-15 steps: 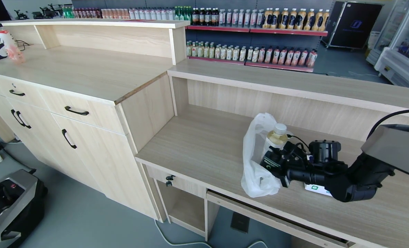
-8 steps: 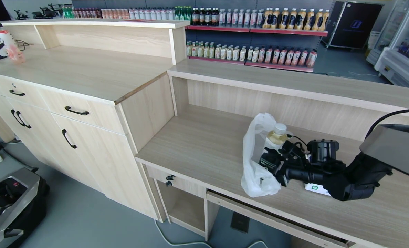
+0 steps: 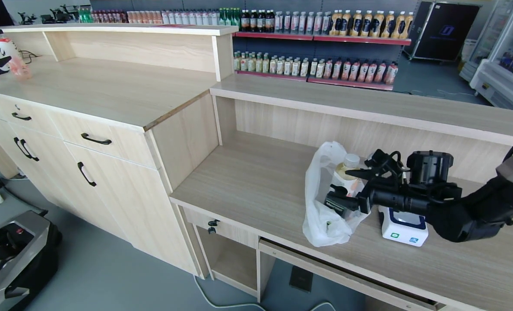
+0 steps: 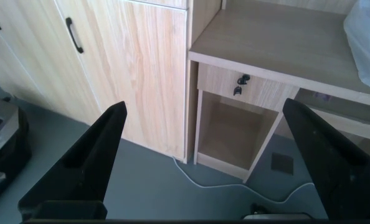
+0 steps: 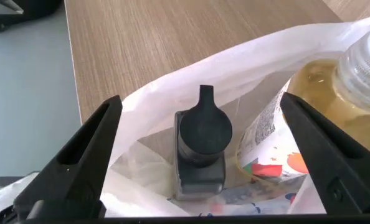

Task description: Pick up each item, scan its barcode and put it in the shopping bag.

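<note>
the right gripper (image 3: 345,188) is lifting away from the shopping bag (image 3: 318,224) with its fingers spread, uncovering the white scanner (image 3: 401,227).

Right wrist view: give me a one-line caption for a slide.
Open right end effector above the bag on the counter, a black-capped bottle and a yellow drink inside.

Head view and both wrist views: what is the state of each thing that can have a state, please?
shopping bag: open, standing on the counter, two items inside.
drink bottle: upright in the bag, closed.
dark bottle: upright in the bag, closed.
right gripper: open, at the bag's mouth, holding nothing.
left gripper: open, empty.
drawer: shut.
cabinet doors: shut.
</note>
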`<state>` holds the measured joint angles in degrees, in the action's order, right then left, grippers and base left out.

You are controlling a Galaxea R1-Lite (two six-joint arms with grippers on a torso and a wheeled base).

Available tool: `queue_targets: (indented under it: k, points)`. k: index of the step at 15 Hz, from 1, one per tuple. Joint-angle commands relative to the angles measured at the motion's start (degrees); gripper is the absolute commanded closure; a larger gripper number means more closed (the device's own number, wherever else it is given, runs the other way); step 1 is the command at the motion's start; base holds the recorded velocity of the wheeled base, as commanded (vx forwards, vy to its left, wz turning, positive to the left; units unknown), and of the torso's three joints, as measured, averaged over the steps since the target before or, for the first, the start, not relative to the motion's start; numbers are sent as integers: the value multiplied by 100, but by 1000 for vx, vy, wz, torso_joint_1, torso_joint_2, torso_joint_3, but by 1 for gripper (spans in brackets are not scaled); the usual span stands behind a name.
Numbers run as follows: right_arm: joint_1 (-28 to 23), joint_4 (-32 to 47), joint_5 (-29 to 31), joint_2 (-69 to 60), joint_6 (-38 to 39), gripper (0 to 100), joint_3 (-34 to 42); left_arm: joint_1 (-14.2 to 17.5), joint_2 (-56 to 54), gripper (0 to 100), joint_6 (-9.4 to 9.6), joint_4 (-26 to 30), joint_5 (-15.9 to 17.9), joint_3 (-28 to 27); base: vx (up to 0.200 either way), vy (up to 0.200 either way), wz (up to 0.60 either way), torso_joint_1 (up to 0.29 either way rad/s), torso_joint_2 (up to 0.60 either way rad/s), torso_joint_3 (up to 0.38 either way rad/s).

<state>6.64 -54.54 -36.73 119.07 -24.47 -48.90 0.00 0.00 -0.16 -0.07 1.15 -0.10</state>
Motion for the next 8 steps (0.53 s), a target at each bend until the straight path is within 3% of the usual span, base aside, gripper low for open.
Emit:
queue_targets:
  k: [1,5,8]
  points:
    - [12,5,8,-1140,91,0,337,0,9,0,-2,-1,0,1,0,0,0,0,0,0]
    - [-366,-30,26,-2467,109,0,1014,0,9,0,-2,-1,0,1,0,0,0,0,0,0]
    - [-937,93,140,-3030,-67,0,1189,0,9,0,-2,-1,0,1,0,0,-600,1,2,5]
